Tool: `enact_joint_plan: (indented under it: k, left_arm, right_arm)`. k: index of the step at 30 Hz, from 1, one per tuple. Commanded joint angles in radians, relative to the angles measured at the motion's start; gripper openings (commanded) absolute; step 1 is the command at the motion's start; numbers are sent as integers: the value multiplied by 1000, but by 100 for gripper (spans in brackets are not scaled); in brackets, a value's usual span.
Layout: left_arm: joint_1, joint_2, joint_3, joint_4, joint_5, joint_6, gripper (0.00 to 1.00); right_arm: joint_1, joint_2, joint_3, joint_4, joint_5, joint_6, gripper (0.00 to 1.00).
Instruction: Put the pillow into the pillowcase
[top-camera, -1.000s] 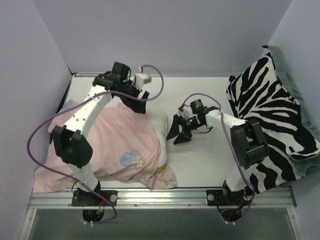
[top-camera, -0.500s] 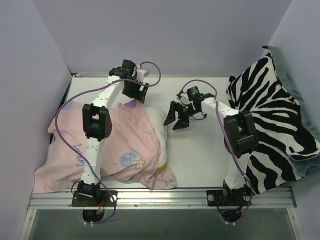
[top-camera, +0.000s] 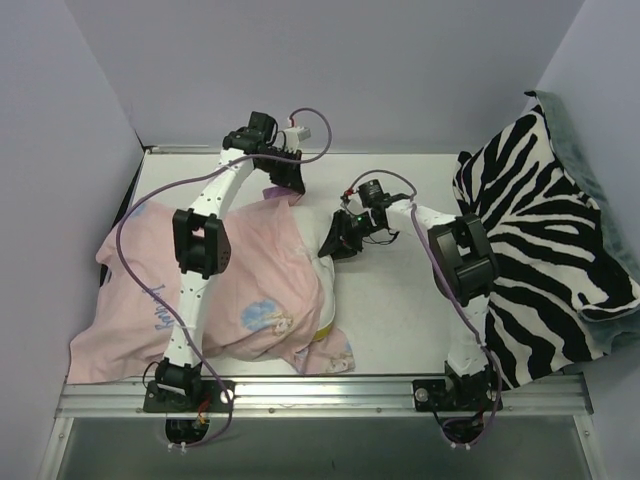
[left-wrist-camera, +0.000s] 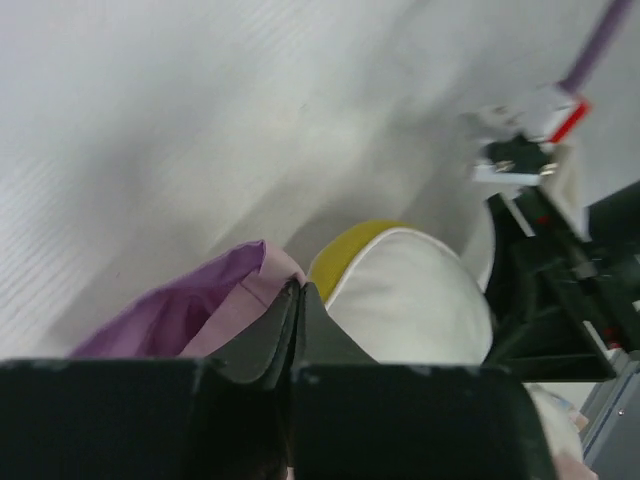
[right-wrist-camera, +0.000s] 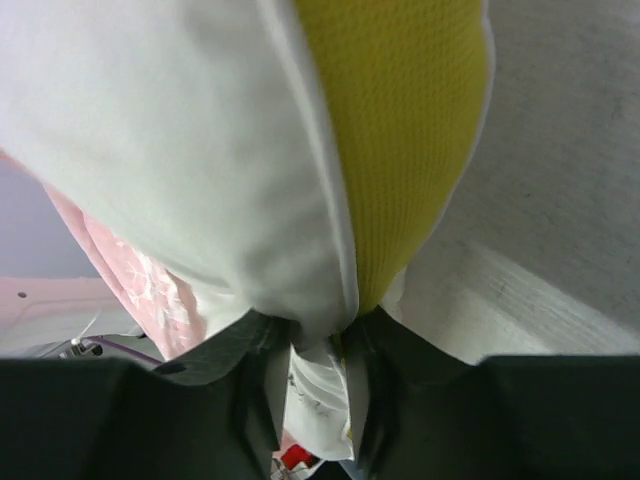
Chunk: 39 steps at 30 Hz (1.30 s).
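Top external view: grips the far corner of the pillow (top-camera: 325, 275) tight with the right gripper (top-camera: 338, 238), pinches the rim of the pillowcase (top-camera: 250, 270) tight with the left gripper (top-camera: 285, 188) just to its left, and likely needs to push the mostly covered pillow leftward, deeper in.

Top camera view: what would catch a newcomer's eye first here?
The zebra-striped blanket heaped at the right edge jumps out. On the left sprawls the pale pink pillowcase, with the white, yellow-banded pillow poking from its right side. The left gripper pinches the pillowcase's far hem; the right gripper clamps the pillow's corner.
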<state>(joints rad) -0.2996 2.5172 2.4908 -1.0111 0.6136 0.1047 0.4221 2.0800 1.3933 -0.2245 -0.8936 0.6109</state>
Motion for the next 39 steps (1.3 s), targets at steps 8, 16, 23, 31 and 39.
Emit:
enact_joint_plan:
  k: [8,16,23,31,39]
  left_arm:
    - [-130,-355,155,512,132,-157,0]
    - [-206,-651,121,649,-46,35,0]
    - [-265,-1249,-764,540,-170,163,0]
    - [-401,-1590,-1496,264,-166,240,2]
    - [-403,-1571,-1460,260,-152,168,93]
  right_arm:
    - [12,-278,200,18,132,-219,4]
    - [14,-319,466,-38,389,-655,0]
    - [6,-503,52,198,512,-1196,11]
    - [85,-626,-284,105,502,-1361,59]
    - [-14,-828,-398,-243,437,-1090,81]
